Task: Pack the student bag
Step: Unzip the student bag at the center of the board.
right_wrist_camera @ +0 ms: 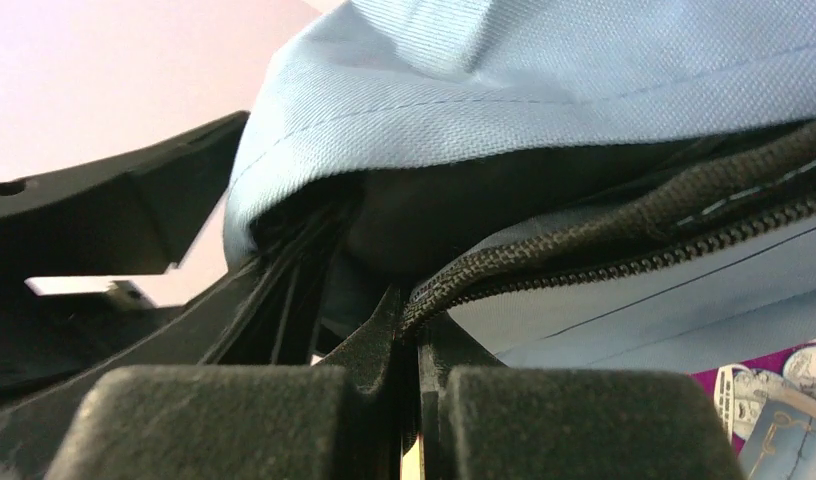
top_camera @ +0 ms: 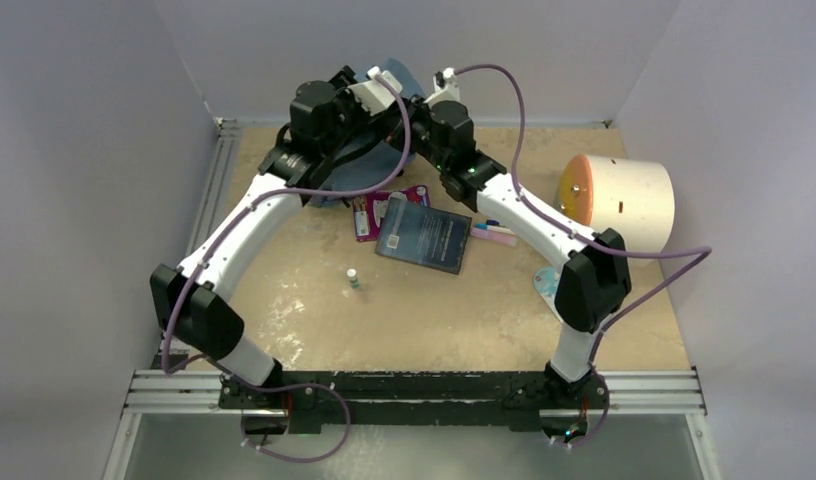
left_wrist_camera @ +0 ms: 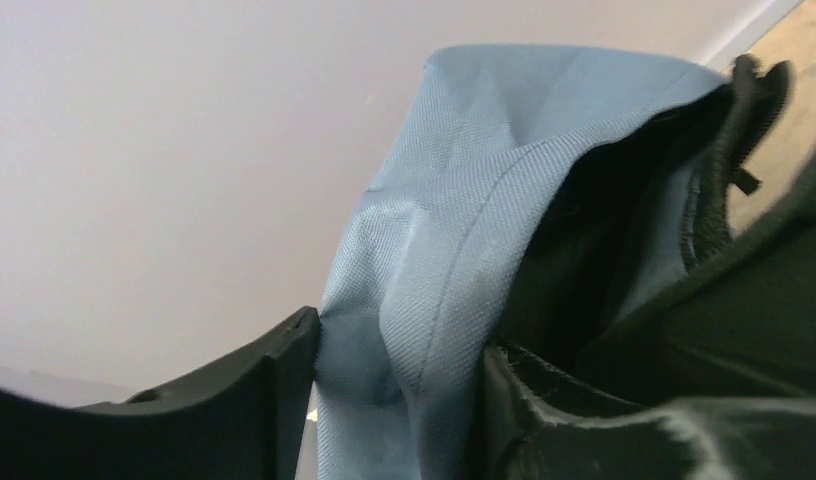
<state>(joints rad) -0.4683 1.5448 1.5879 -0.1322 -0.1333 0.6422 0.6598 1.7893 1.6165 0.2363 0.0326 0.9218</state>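
Observation:
The student bag (top_camera: 362, 168) is grey-blue fabric at the back middle of the table, mostly hidden under both wrists. In the left wrist view a thick fold of the bag (left_wrist_camera: 454, 230) stands upright and fills the gap of my left gripper (left_wrist_camera: 399, 350). Both fingers press against the fold. The bag's dark inside and black zipper edge (left_wrist_camera: 719, 150) gape open on the right. My right gripper (right_wrist_camera: 412, 320) is shut on the black zipper tape (right_wrist_camera: 584, 240) of the bag's opening, with the fabric (right_wrist_camera: 544, 70) draped above it.
In front of the bag lie a dark book (top_camera: 424, 238), a magenta packet (top_camera: 379, 212) and some pens (top_camera: 494, 233). A small white-capped bottle (top_camera: 353, 279) stands nearer the front. A white cylinder with an orange face (top_camera: 619, 200) lies at the right.

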